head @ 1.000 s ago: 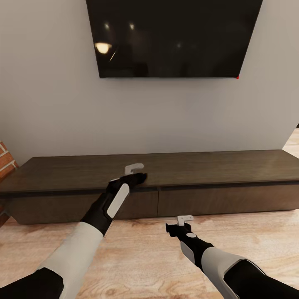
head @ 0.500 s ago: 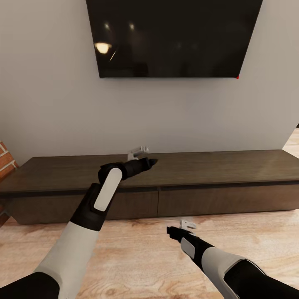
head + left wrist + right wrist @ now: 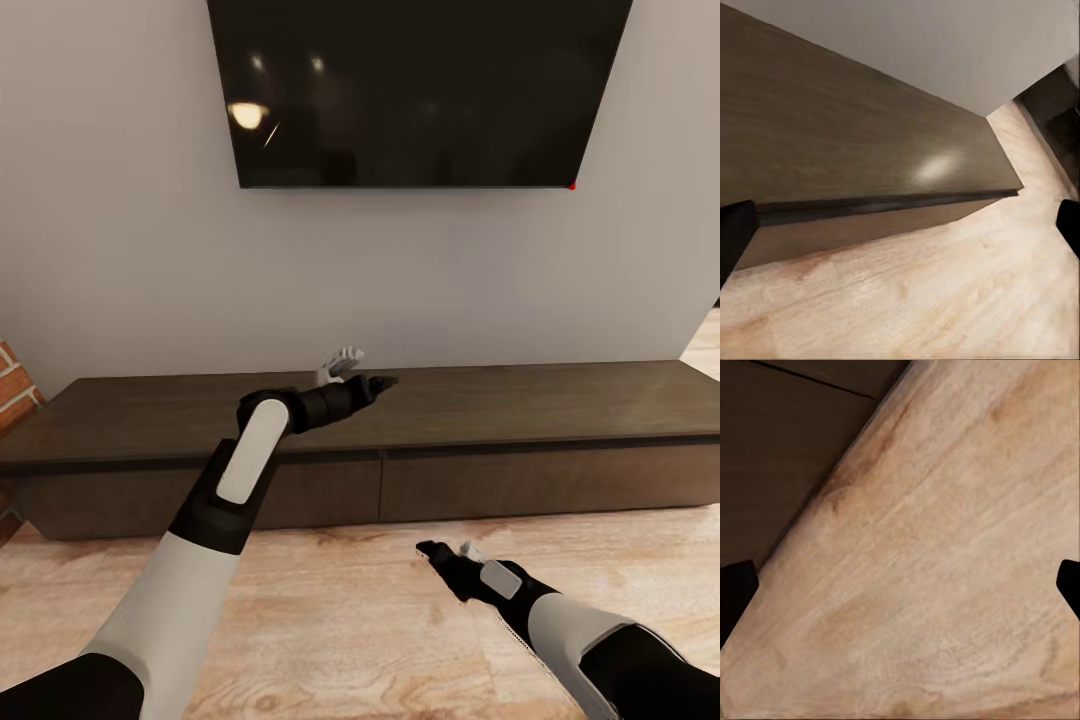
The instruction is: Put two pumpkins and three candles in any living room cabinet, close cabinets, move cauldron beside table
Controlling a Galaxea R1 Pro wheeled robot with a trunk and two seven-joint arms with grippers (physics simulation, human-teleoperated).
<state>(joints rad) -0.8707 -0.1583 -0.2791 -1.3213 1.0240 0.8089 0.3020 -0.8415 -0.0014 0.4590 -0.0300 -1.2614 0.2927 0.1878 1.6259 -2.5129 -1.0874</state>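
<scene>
The cabinet (image 3: 520,480) is a long, low dark-brown unit against the wall, with its drawer fronts flush and shut. My left gripper (image 3: 378,383) hangs just above the middle of the cabinet's top, open and empty. In the left wrist view its dark fingertips (image 3: 733,232) sit far apart, with the cabinet (image 3: 832,135) top and front edge between them. My right gripper (image 3: 432,550) is low over the plank floor in front of the cabinet, open and empty, fingertips (image 3: 735,585) wide apart. Pumpkins, candles, cauldron and table are out of view.
A large black TV (image 3: 415,90) hangs on the grey wall above the cabinet. Brick of the fireplace (image 3: 12,385) shows at the left edge. Light wood floor (image 3: 350,610) lies between me and the cabinet, and continues past its right end (image 3: 705,345).
My left gripper has risen from the cabinet's front edge and reached forward and right over its top. The right gripper has rolled and sunk slightly towards the floor. The cabinet has not changed.
</scene>
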